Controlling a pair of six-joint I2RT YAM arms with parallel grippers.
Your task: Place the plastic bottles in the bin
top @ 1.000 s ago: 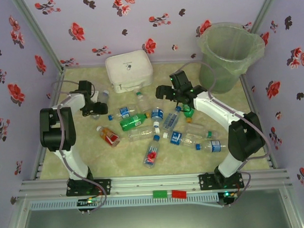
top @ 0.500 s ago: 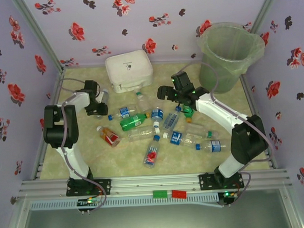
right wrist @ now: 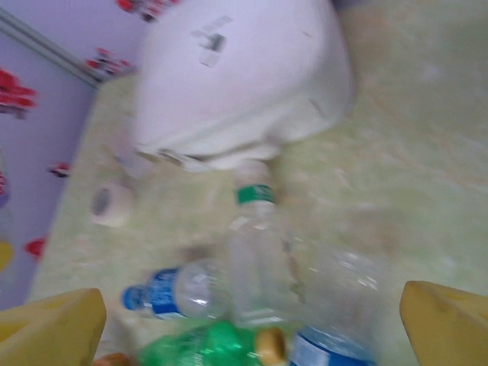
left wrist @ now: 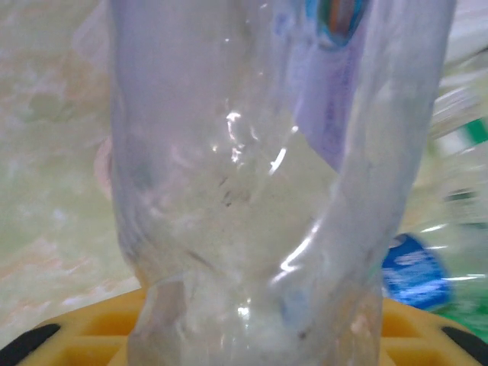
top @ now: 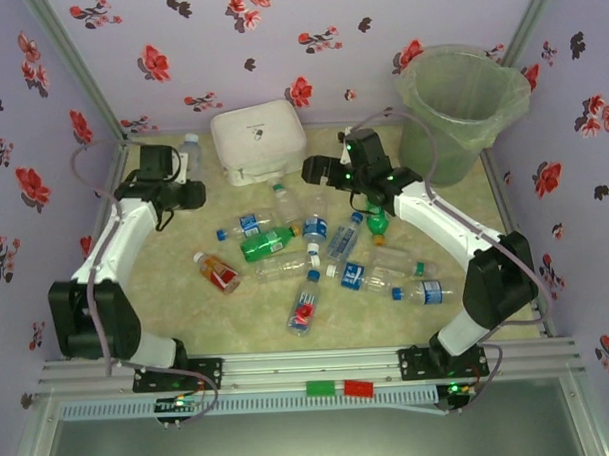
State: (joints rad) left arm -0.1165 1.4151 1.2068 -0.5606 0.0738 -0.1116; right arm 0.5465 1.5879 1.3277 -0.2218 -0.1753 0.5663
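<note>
Left hand [top: 185, 170] is clenched on a clear bottle [top: 190, 150] at the far left of the worktop [top: 248, 325]. The bottle stands about upright, cap up, and it seems to be lifted off the surface. In the left wrist view its thin wall looks pinched in between the fingers. Right hand [top: 320, 172] is released, with the jaws wide apart, and it hangs near the right side of the white box [top: 258, 142], holding nothing. The other bottles [top: 270, 242] lie scattered in the middle of the worktop, none of them in the bin [top: 451, 133], which stands in the far right corner.

I think the step is the handover to the right hand, and the way is short. The bottle must only come to the middle of the worktop, to the right hand. Several things can go wrong:

- The soft wall may give way more, and then the bottle can slip or turn in the grip and fall short of the right hand.
- The two arms may touch, because they must come close together for the handover.
- If the carry is too low, the bottle can hit the bottles lying in the middle.
</note>
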